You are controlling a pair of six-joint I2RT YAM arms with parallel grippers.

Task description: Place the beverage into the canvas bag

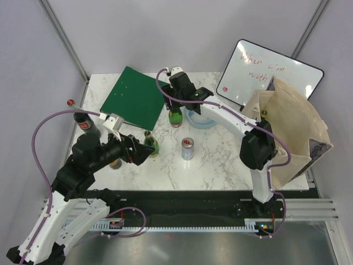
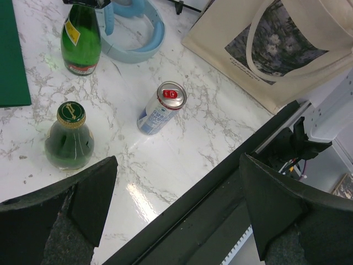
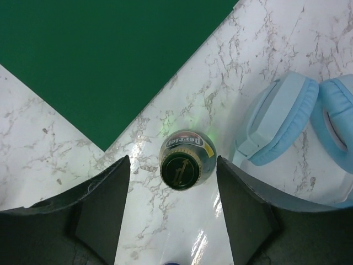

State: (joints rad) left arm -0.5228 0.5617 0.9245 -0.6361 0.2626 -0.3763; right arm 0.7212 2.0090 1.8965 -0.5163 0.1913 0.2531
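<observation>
1. Left fingers (image 2: 179, 160): spread apart, holding nothing, well above the near part of the marble desk (image 1: 220, 160).
2. Near green bottle (image 2: 69, 141): upright with a gold cap, just beside the left fingers.
3. Can (image 2: 161, 107): silver and blue with a red tab, upright, near the middle of the desk.
4. Dark bottle (image 1: 87, 122): red cap, at the left edge of the desk.
5. Canvas bag (image 1: 292, 138): tan and boxy, upright at the right edge, mouth open, dark printed patch on its side. A bottle stands inside it.
6. Far green bottle (image 3: 185, 160): upright beside the blue headphones (image 3: 287, 121).
7. Right fingers (image 3: 172, 160): open and starting to close, one on each side of the far green bottle's cap, with a gap on both sides.
8. Green board (image 1: 135, 98): flat, far left.
9. White board (image 1: 270, 74): red writing, far right.
</observation>
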